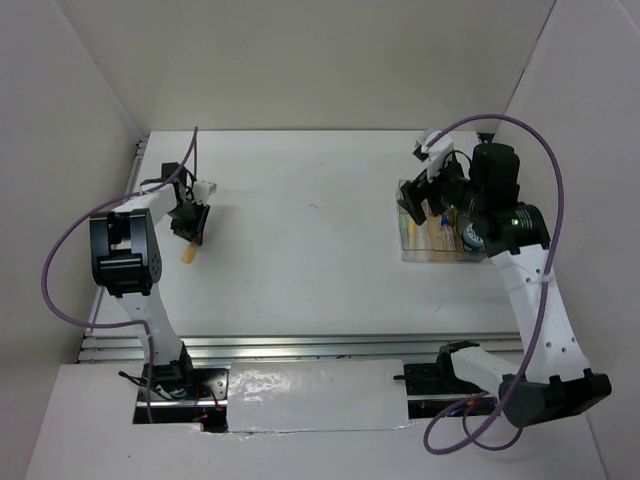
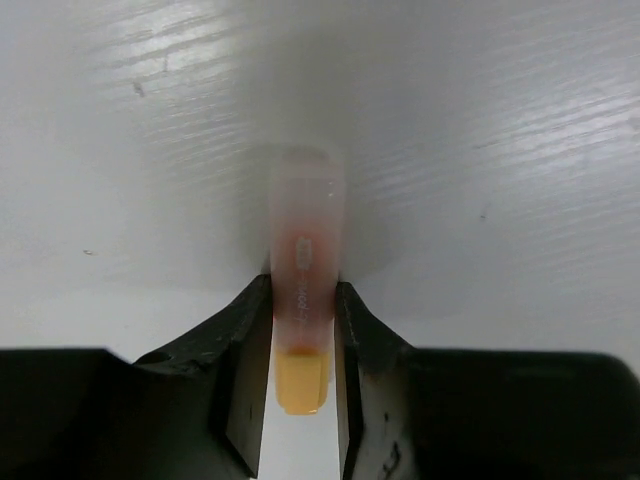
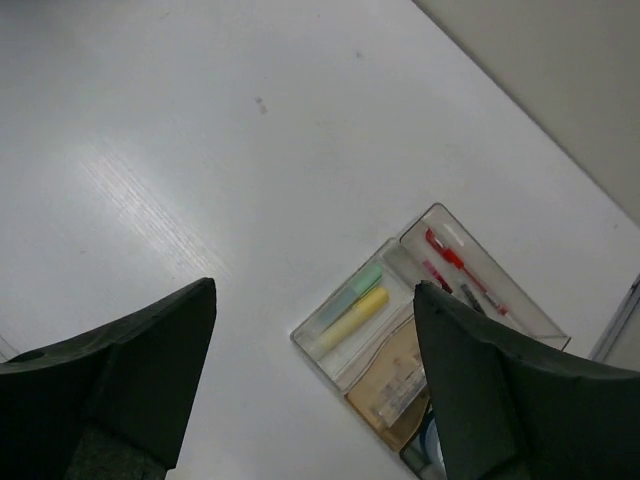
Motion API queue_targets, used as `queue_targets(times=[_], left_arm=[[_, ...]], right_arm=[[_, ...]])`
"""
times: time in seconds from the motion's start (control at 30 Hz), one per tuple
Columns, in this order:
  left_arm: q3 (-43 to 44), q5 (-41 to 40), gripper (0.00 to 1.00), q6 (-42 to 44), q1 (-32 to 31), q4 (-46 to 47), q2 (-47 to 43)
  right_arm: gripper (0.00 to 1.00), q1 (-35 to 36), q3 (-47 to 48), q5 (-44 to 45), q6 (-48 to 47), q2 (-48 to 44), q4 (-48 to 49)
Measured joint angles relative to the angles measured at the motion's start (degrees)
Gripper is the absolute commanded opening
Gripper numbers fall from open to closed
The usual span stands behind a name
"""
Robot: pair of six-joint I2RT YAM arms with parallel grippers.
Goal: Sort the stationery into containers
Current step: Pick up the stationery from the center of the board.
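L gripper (image 2: pixel 304 288) is pinching a stubby orange marker (image 2: pixel 306 230) w/ a translucent pinkish cap, its black fingers (image 2: pixel 245 350) pressing on both sides of the barrel. The marker is sitting at the left side of the white table (image 1: pixel 320 240) (can't tell if it's touching the surface), well apart from the box. R gripper (image 3: pixel 315 288) is hanging w/ its fingers spread wide and nothing btwn them, above the table near the clear plastic rectangular box (image 3: pixel 498 272) at the far right. Inside the box, a green marker (image 3: pixel 352 293) and a yellow marker (image 3: pixel 357 318) are lying side by side in one compartment. Thin red pens (image 3: pixel 455 262) are resting in the next. A clear tube (image 3: pixel 395 395) is lying on the tan floor of a third, w/ a round blue-white roll (image 1: pixel 470 236) just beside it.
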Motion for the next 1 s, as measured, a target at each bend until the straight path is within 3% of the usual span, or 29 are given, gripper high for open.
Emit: queue_targets(times=[0.03,0.07,0.17,0.37,0.53,0.63,0.77,1.0], left_arm=[[0.15,0.57,0.02,-0.57,-0.28,-0.39,0.0],[0.28,1.44,0.0,-1.25,-0.42,-0.81,0.0],[1.16,6.23,0.0,-2.8,-0.83,-3.98,0.0],[7.08,22.14,0.0,-9.07,-3.93,-12.09,-0.9],[10.82,35.08,0.0,-18.25,-11.58,-15.13,-6.08],[13.11,41.18,0.0,-19.5,-16.68,-18.73,-7.74],[12.33,44.52,0.0,-19.58,-21.79,-21.59,-7.93],[5.7,43.91,0.0,-20.92,-26.51,-22.64,-11.56]], right_arm=[[0.89,1.55,-0.98,0.44,-1.49,-1.36,0.68],[0.9,2.91,-1.99,0.61,-2.71,-2.49,1.4],[0.94,8.76,-6.71,2.43,-6.8,-6.73,4.9],[0.92,24.44,-10.8,9.01,-15.34,-8.87,8.44],[0.78,37.7,-10.86,13.35,-23.06,-4.7,9.35],[0.69,46.34,-11.82,15.3,-28.85,-2.45,10.99],[0.63,54.73,-12.2,15.65,-35.1,2.23,12.07],[0.6,59.41,-12.57,14.99,-43.74,11.28,12.98]])
